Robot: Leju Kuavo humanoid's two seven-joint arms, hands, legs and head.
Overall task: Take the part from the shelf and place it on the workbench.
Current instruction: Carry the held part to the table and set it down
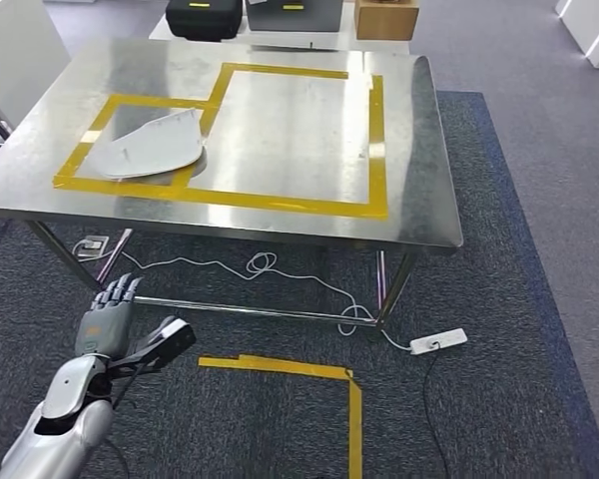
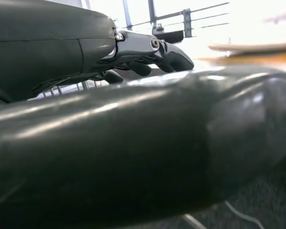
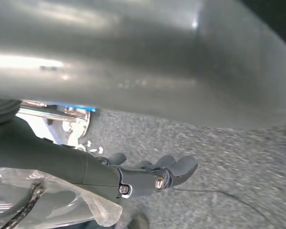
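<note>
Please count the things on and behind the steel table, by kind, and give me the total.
White part on the table: 1
Black cases behind the table: 1
Grey cases behind the table: 1
Wooden boxes behind the table: 1
Total: 4
</note>
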